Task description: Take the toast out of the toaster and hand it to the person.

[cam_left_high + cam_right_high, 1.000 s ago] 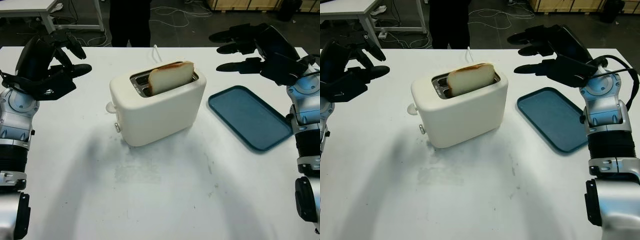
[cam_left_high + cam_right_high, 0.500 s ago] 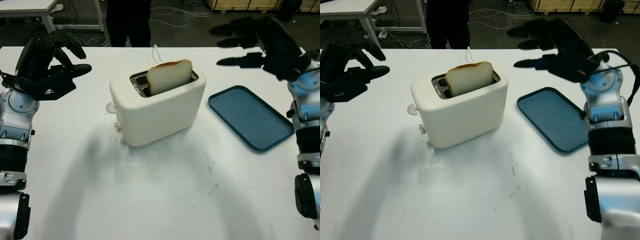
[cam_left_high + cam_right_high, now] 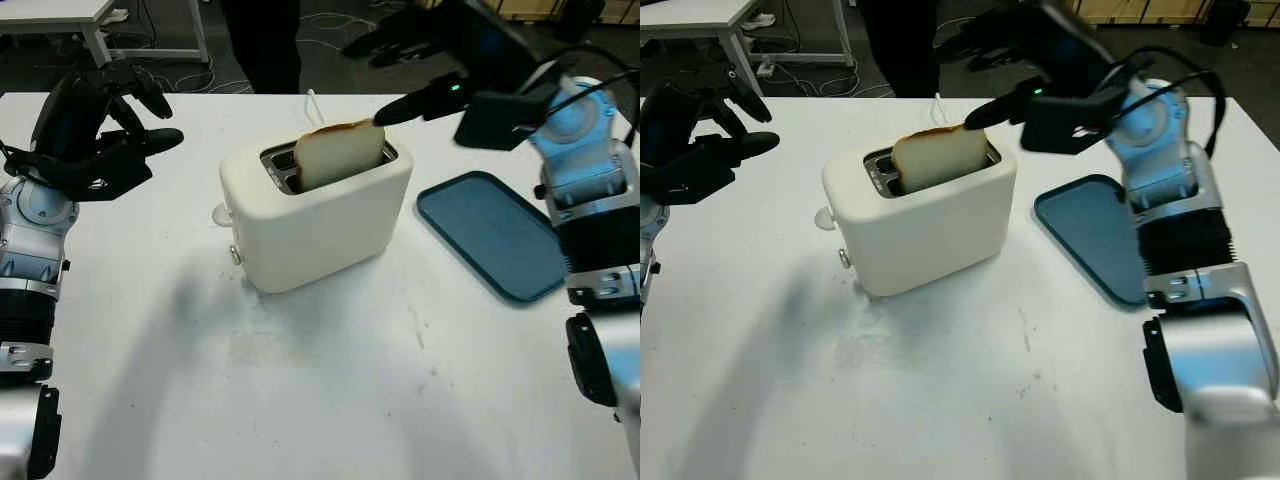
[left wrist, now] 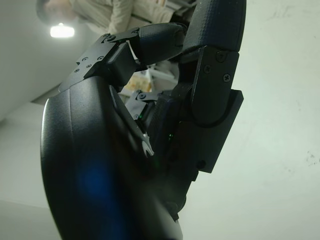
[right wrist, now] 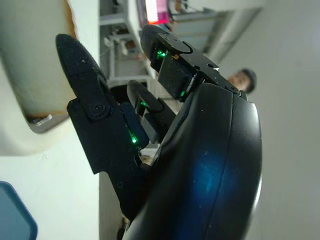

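A cream toaster (image 3: 315,220) stands in the middle of the white table (image 3: 330,400). A slice of toast (image 3: 340,155) with a browned crust sticks up out of its slot, leaning a little. My right hand (image 3: 388,72) is open just above and behind the toast's right end. Its thumb tip (image 3: 385,116) is close to the toast's upper corner, and its other fingers are higher, over the far side. The right wrist view has the toast (image 5: 35,50) beside that thumb. My left hand (image 3: 160,118) is nearly closed and holds nothing, hovering over the table's left side.
A blue tray (image 3: 495,235) lies flat to the right of the toaster, under my right forearm. A person in dark clothes (image 3: 265,40) stands at the table's far edge behind the toaster. Another table stands at the back left, with cables on the floor.
My right hand has swung left from above the tray to just over the toast's right end. The left hand and the toaster have stayed put.
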